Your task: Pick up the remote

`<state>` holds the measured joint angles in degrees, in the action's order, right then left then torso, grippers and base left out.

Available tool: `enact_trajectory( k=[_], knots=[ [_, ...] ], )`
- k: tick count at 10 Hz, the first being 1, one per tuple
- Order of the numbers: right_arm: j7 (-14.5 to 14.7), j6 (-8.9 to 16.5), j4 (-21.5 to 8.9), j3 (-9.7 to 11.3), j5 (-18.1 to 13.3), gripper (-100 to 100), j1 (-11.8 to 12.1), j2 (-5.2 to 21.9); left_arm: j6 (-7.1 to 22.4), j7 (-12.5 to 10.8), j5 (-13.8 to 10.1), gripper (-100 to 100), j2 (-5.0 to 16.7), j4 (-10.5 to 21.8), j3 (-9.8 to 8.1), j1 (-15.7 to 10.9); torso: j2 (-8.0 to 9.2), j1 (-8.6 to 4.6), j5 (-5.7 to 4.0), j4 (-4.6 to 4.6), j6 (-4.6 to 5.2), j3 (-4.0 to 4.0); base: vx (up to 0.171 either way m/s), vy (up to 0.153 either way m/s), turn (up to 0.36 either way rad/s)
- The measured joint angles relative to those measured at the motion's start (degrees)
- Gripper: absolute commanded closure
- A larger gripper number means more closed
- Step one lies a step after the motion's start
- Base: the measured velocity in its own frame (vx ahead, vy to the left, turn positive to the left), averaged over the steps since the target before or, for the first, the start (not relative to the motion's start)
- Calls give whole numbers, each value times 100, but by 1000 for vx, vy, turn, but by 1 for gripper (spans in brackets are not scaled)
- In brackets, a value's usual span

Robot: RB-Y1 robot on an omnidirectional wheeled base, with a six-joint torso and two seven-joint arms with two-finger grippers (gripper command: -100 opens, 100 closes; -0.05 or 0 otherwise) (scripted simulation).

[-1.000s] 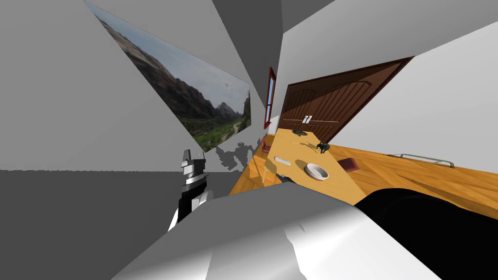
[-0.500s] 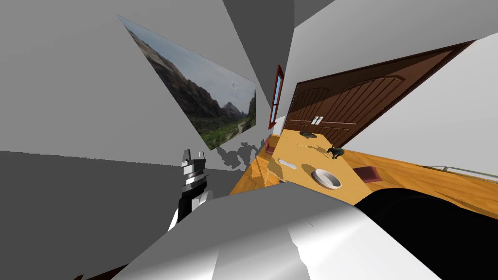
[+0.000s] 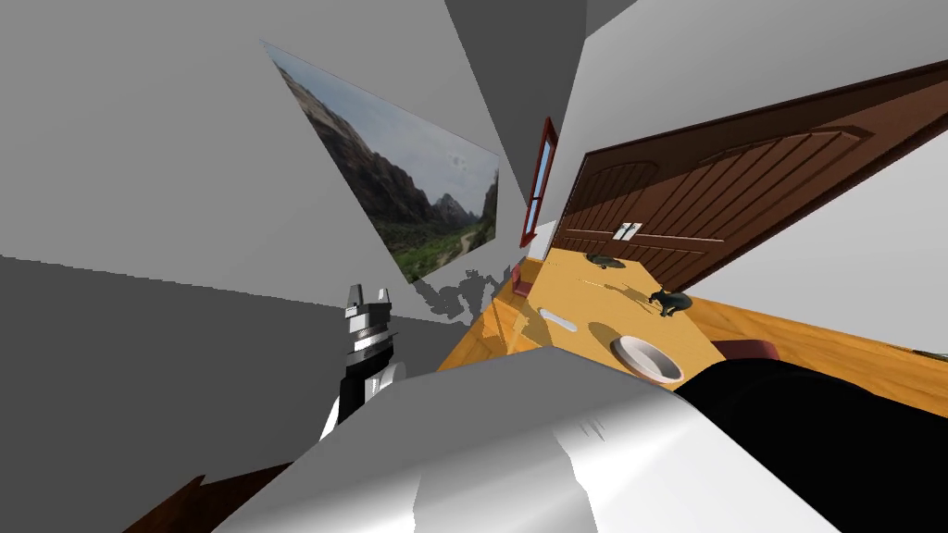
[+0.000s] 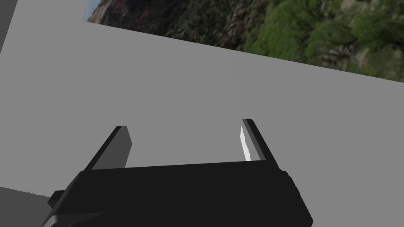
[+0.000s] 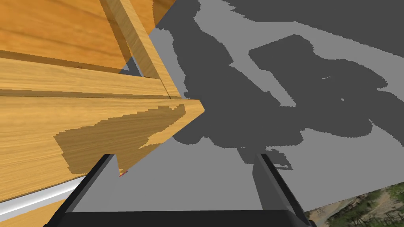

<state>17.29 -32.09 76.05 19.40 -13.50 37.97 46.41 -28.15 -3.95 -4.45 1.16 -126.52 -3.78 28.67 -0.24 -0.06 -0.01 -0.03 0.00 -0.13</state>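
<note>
**Remote sits off to the right, nearer the right arm**

From left to right: the left claw [image 3: 367, 298] hangs raised out at the robot's left side, facing a grey wall [image 3: 139, 167], its fingers [image 4: 118, 144] spread with nothing between them. It is well apart from the table [image 3: 592, 294].

The remote [image 3: 558, 319] is a slim pale bar lying flat on the wooden top, close to the table's near left corner. Its long axis slants gently across the top, roughly crosswise to the table's left edge as far as I can tell.

Just beyond it to the right stands a white bowl [image 3: 646, 359], and farther back a dark figurine [image 3: 671, 302].

The right claw [image 5: 183, 157] is also spread and empty. It is low beside the table's corner, looking past the wooden edge at the grey wall [image 5: 335, 165].

By my reckoning the right arm is the nearer one. It would need to rise above the tabletop, then come down with its fingers straddling the remote's narrow width, keeping clear of the bowl.
</note>
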Motion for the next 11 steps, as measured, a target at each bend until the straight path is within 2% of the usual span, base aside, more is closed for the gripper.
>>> enact_trajectory(
  k=[2,3,4,6,8,11],
  knots=[
    [38,19,-204,65,-47,-100,21,89,0,0,0,0,0,0,-1,1,8,0,0,1,7,4,10,-5,-24],
    [41,-15,-323,73,-52,-100,-6,79,0,0,0,0,0,0,-1,1,15,3,0,3,7,8,33,1,253],
    [51,-47,-525,179,-110,-100,-79,172,0,0,0,0,0,0,0,0,5,1,0,2,-1,3,40,-10,187],
    [92,-108,-746,265,-174,-100,26,421,0,0,0,0,0,0,0,0,-4,-5,0,-1,0,-2,56,-18,213],
    [147,-62,-969,358,-241,-100,-13,425,0,0,0,0,0,0,-1,1,5,4,-1,0,9,2,13,4,-24],
    [211,-164,-1429,486,-323,-100,-54,550,0,0,0,0,0,0,-1,1,1,0,0,0,7,0,48,-7,233]
  ],
)
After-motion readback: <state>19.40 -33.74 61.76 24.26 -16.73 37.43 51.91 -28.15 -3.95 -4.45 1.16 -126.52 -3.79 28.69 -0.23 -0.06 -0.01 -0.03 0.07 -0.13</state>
